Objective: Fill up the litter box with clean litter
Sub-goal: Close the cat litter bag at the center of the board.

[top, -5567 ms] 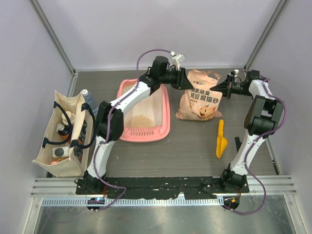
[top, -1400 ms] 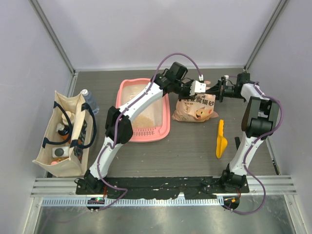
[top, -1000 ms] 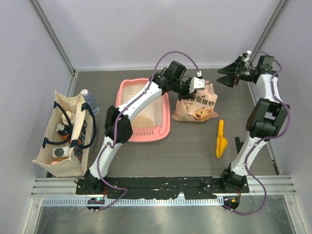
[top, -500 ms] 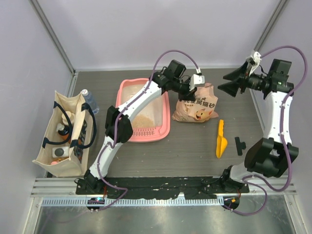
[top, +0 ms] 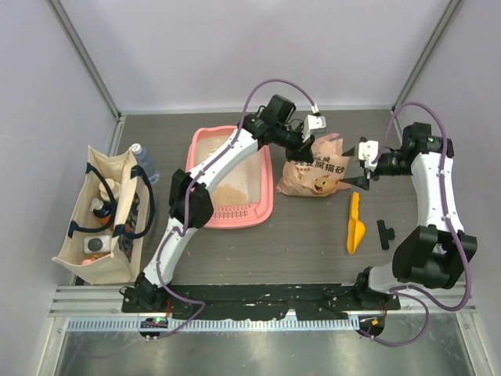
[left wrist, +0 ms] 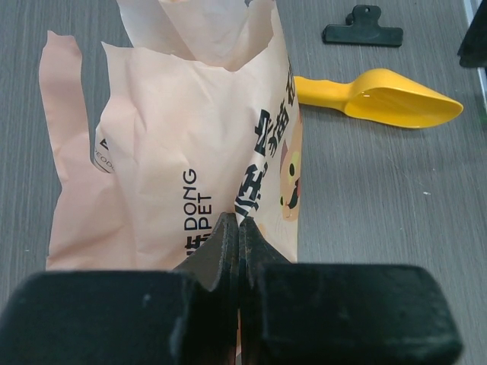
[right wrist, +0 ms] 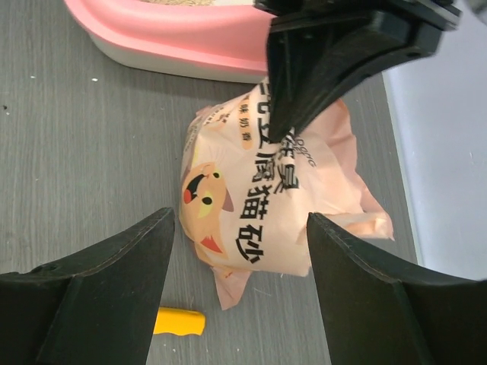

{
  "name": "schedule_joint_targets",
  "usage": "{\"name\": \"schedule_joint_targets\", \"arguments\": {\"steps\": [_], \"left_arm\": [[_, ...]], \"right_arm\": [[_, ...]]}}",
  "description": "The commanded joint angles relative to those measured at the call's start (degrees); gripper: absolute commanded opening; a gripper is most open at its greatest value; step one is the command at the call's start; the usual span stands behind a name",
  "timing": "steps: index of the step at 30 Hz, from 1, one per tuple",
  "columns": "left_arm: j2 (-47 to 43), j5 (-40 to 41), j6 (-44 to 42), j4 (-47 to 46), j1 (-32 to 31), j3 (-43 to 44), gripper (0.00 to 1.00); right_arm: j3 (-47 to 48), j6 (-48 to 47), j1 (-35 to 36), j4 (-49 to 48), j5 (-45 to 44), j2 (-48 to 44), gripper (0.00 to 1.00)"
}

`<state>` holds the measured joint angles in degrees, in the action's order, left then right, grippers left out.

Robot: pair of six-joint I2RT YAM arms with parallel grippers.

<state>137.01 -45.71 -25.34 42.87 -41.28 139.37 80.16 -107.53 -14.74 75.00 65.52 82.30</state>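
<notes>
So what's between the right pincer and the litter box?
The peach litter bag, its top pinched by the left pincer, sits there; the top view shows it.

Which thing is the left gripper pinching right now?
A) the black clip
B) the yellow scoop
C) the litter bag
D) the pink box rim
C: in the left wrist view the left gripper has its fingertips shut on the litter bag, while the scoop and clip lie free on the table.

pale lilac walls point(top: 235, 47) around a grey wood-grain tabletop point(top: 297, 251)
</notes>
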Motion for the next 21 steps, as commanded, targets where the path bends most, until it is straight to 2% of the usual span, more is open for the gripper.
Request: {"name": "schedule_joint_targets", "arguments": {"steps": [1, 6, 16, 21], "left_arm": [[-1.7, -6.0, 3.5, -1.9, -0.1, 1.5, 0.0], [-1.4, -7.5, 5.9, -2.3, 0.0, 2.2, 0.0], [-1.3, -8.3, 8.1, -2.9, 0.2, 2.7, 0.0], [-0.5, -7.5, 9.9, -5.2, 0.1, 2.9, 0.0]], "right_arm": [[-1.8, -16.9, 1.5, 4.6, -0.5, -3.9, 0.75], [-1.9, -21.2, 2.4, 4.6, 0.6, -3.1, 0.78], [2.8, -24.3, 3.6, 2.3, 0.8, 7.3, 0.81], [4.3, -28.8, 3.6, 2.0, 2.2, 11.4, 0.81]]}}
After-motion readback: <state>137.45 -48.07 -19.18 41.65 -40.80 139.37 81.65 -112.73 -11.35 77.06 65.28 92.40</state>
